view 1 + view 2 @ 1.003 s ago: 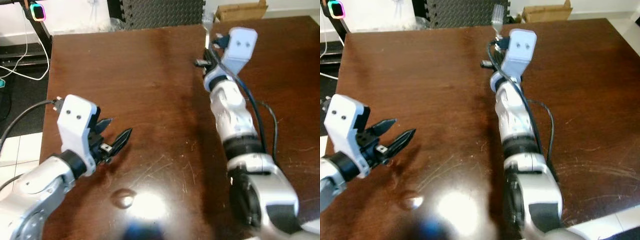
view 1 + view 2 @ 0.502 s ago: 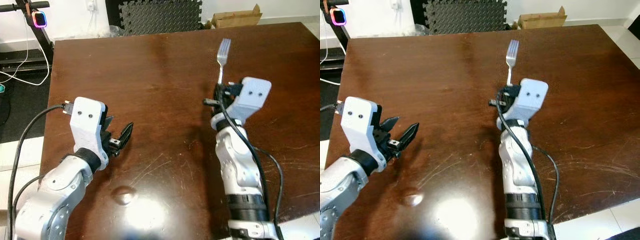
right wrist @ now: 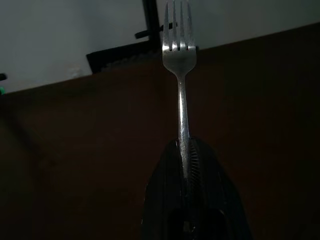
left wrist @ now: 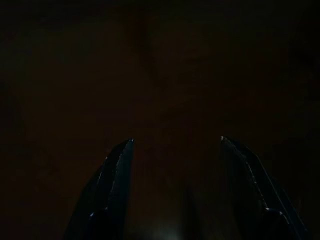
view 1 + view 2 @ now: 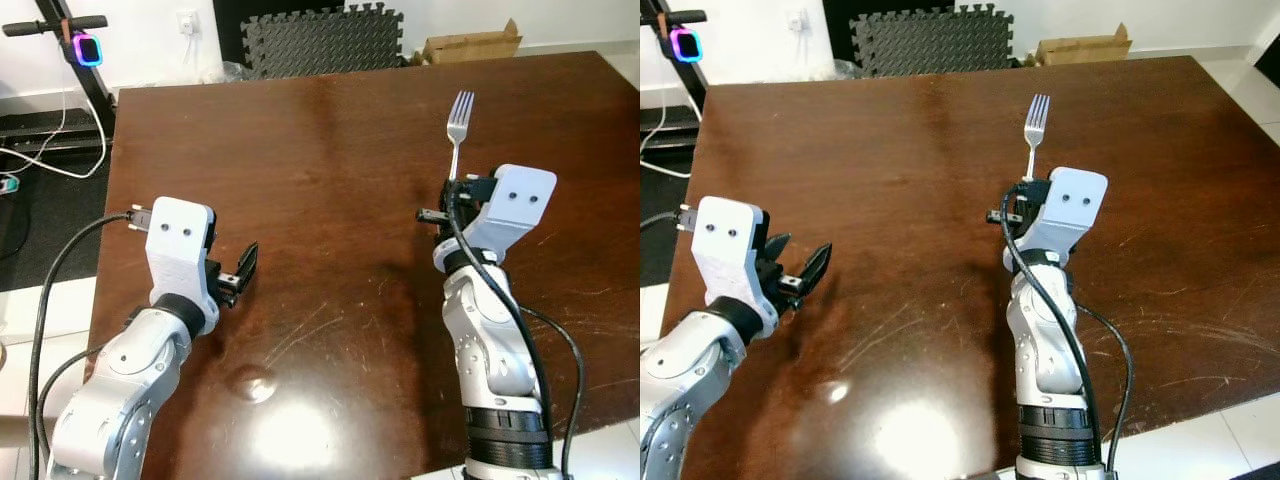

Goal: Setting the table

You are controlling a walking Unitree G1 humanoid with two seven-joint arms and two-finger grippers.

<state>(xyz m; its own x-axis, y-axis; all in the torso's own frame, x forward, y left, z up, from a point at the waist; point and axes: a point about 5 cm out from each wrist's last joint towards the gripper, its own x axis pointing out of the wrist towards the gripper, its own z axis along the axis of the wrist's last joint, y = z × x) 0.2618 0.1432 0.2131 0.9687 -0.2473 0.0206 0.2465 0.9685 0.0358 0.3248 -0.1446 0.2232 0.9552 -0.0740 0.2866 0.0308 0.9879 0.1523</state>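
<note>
1. While the right tool [image 3: 186, 165] is pinching the fork [image 5: 459, 122] by its handle, its two black fingers are closing flat against the metal with no gap showing between them.
2. Tines up, the fork is standing out past the fingertips, pointing away from the robot toward the far edge of the counter [image 5: 320, 140]; it is being held over the right half of the brown top, and whether it is touching the wood cannot be told.
3. Behind the fork, the silver right arm [image 5: 490, 340] is reaching forward from the near edge, a black cable [image 5: 545, 340] looping along it.
4. Over the left half of the counter, the left tool [image 5: 238, 275] is hovering near the left edge with its fingers [image 4: 112, 185] spread well apart, gripping nothing; the dark wrist view is showing bare wood between them.
5. Beyond the counter, a grey foam mat [image 5: 325, 38] is leaning at the wall, a cardboard box [image 5: 470, 45] is sitting to its right, and a scooter [image 5: 85, 50] with a glowing display is standing at the left beside white cords [image 5: 50, 160] on the floor.
</note>
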